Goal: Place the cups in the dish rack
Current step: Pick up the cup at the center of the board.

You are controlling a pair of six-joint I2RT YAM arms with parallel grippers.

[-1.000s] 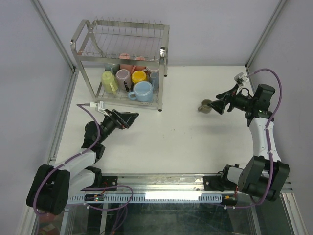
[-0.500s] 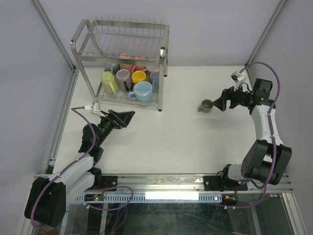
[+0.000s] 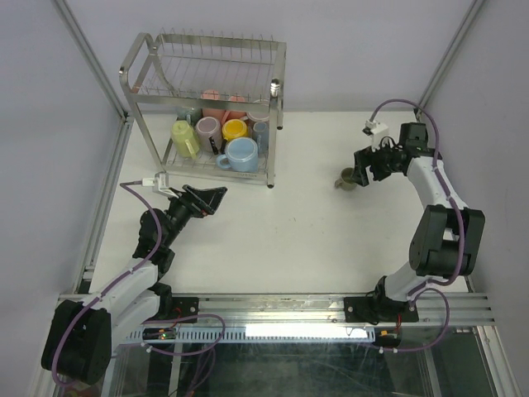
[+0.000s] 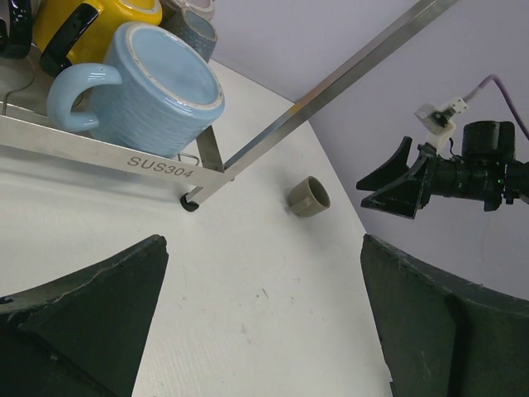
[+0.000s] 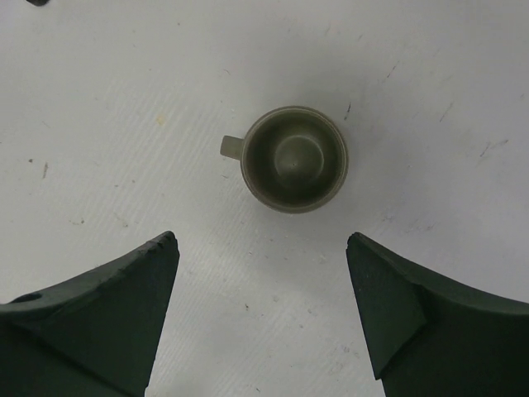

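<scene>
An olive cup point(image 3: 348, 178) stands upright and alone on the white table, right of centre; the right wrist view looks straight down into the olive cup point(image 5: 293, 159), handle to the left. My right gripper point(image 3: 360, 169) hangs open just above and beside it, its jaws point(image 5: 261, 237) short of the cup and not touching it. The chrome dish rack point(image 3: 136, 64) stands at the back left, its lower shelf holding several cups, among them a light blue cup point(image 3: 241, 154) and a yellow cup point(image 3: 235, 130). My left gripper point(image 3: 216, 200) is open with nothing between its fingers, in front of the rack.
In the left wrist view the left gripper point(image 4: 264, 241) looks past the rack's front rail point(image 4: 99, 150) and the light blue cup point(image 4: 165, 91) towards the olive cup point(image 4: 309, 197) and the right gripper point(image 4: 390, 178). Aluminium posts point(image 3: 91, 70) and walls border the table.
My right arm has lowered and turned its gripper, bringing it just above and beside the olive cup. The left arm shifted slightly early on, then held still. The cup has not moved.
</scene>
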